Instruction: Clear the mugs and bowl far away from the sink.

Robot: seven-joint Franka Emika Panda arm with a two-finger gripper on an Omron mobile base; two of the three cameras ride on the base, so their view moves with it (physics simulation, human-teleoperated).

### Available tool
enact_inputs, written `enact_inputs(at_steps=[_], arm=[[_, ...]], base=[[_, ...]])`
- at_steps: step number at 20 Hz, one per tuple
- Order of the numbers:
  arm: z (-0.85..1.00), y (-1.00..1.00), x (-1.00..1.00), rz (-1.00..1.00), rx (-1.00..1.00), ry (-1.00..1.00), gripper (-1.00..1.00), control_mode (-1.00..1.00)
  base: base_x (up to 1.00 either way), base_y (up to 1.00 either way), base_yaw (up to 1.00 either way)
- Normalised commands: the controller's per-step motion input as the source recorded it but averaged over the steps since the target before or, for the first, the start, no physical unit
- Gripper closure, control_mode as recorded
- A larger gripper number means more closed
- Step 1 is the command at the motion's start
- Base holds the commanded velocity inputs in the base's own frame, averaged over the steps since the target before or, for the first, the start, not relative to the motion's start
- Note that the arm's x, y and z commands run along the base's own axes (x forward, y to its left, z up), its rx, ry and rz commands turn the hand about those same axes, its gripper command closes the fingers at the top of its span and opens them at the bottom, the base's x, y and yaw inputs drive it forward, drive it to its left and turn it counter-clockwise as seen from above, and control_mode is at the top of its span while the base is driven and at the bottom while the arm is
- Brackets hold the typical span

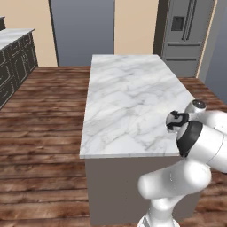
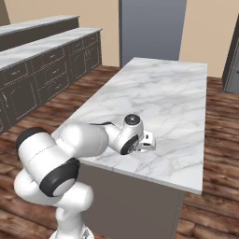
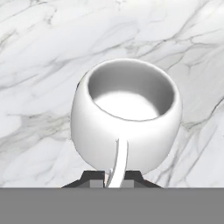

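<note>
A squat white mug (image 3: 126,116) stands close before the hand camera, its mouth facing up and its thin handle (image 3: 118,162) pointing back at the hand. My gripper (image 3: 116,180) is shut on that handle, the two dark tips pressed against its sides. Under the mug lies the white marble island top (image 3: 39,52). From the base cameras the hand (image 1: 174,120) hangs low over the near right part of the island (image 1: 124,97), close to its front edge; from the other side the gripper (image 2: 148,142) sits just above the marble (image 2: 168,93). The bowl and the sink are out of view.
The island's front edge (image 1: 128,155) runs just below the hand. A steel fridge (image 1: 184,31) stands behind the island at the right. Dark cabinets with a pale top (image 2: 42,74) line the left wall. Wooden floor (image 1: 40,115) surrounds the island.
</note>
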Motion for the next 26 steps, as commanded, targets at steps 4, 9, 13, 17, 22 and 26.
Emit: enact_inputs(at_steps=[4,9,13,17,22,26], arm=[[-0.16,0.0,0.23,0.0,0.0,-0.08,1.0,-1.0],[-0.22,0.0,0.15,0.0,0.0,-0.08,1.0,-1.0],[-0.15,0.0,0.04,0.0,0.01,-0.05,1.0,-1.0],[-0.03,0.0,0.0,0.0,0.0,-0.03,-1.0,-1.0],[0.03,0.0,0.0,0.0,0.0,0.0,-1.0,-1.0],[0.57,0.0,0.0,-0.05,0.0,0.0,-1.0,-1.0]], base=[[0.0,0.0,0.0],[0.0,0.0,0.0],[0.0,0.0,0.0],[0.0,0.0,0.0],[0.0,0.0,0.0],[0.0,0.0,0.0]])
